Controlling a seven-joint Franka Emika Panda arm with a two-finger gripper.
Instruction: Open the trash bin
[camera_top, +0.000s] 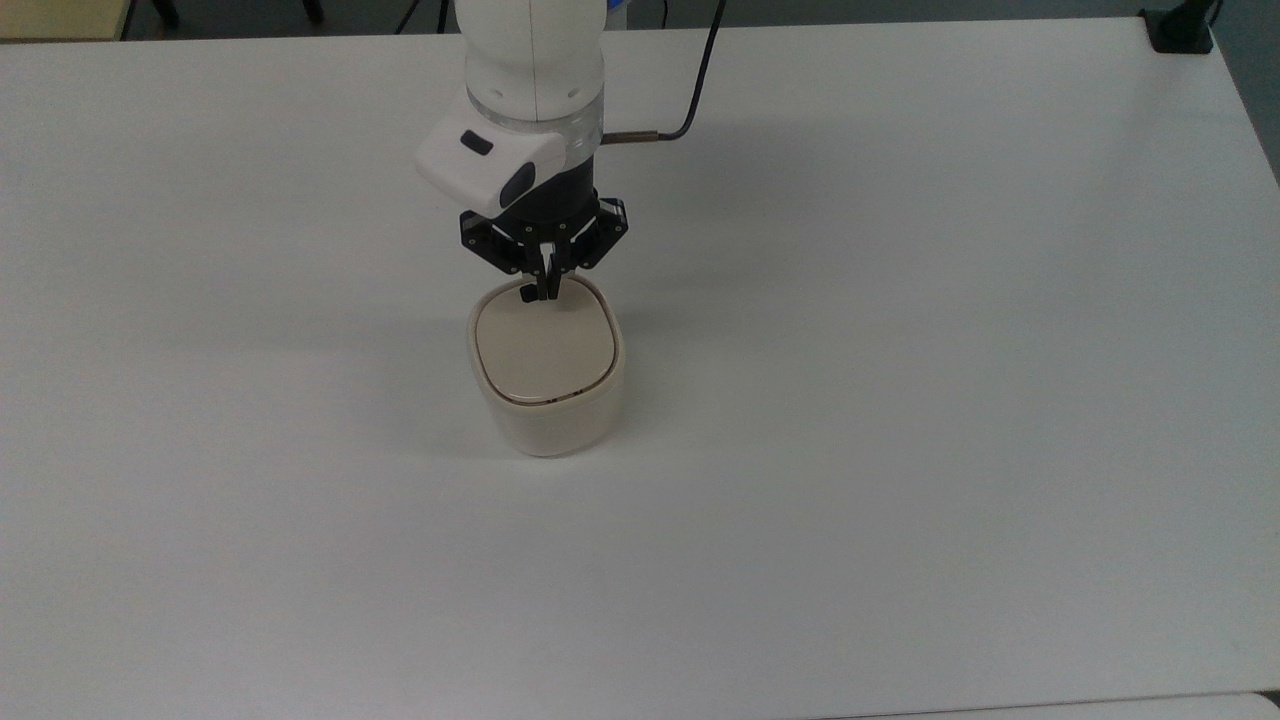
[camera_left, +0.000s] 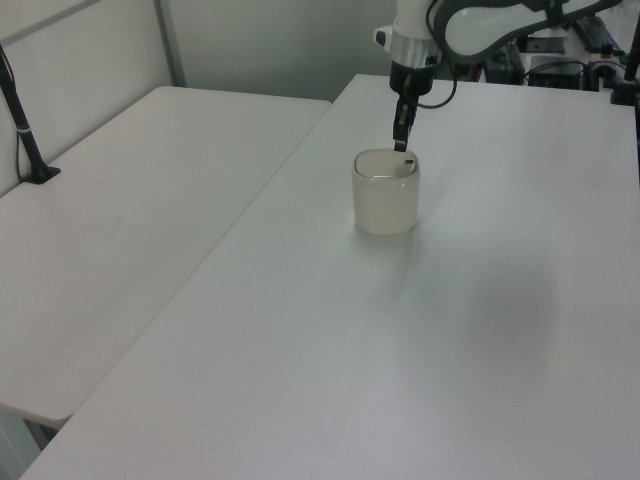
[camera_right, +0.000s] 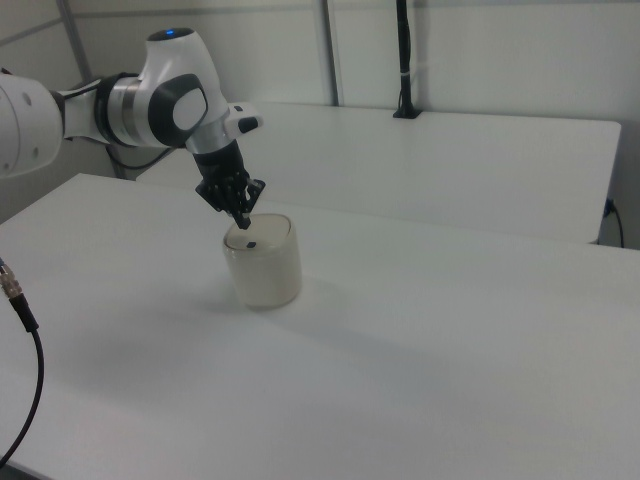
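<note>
My gripper (camera_top: 543, 291) hangs tip-down over the far edge of the trash bin (camera_top: 548, 400), fingers pressed together with nothing between them. The bin stands upright directly under and slightly forward of my fingertips, alone on the white table (camera_top: 900, 400). Lid (camera_top: 543, 350) flat and seated: not yet opened.

Black button (camera_right: 249, 243) sits just below my tips in the right view, a sliver of gap visible there. In the top view my fingers cover it. In the left view the tips (camera_left: 400, 146) stand just above the lid's far rim. Judgement: approach done, press not begun.

How I would do the press:
- The clenched fingers make one blunt point; good for a small button. No need to part them.
- Check lateral alignment first. In the right view the button looks a touch toward the bin's middle from my tips, so I may need a small nudge that way before descending.
- Descend straight down, slowly. Any sideways component could skid off the button onto the lid or push the light bin across the table.
- Stop on a click or firm resistance, then lift clear so the lid can rise freely.

Risk: pressing the rim instead of the button, tipping the bin.
</note>
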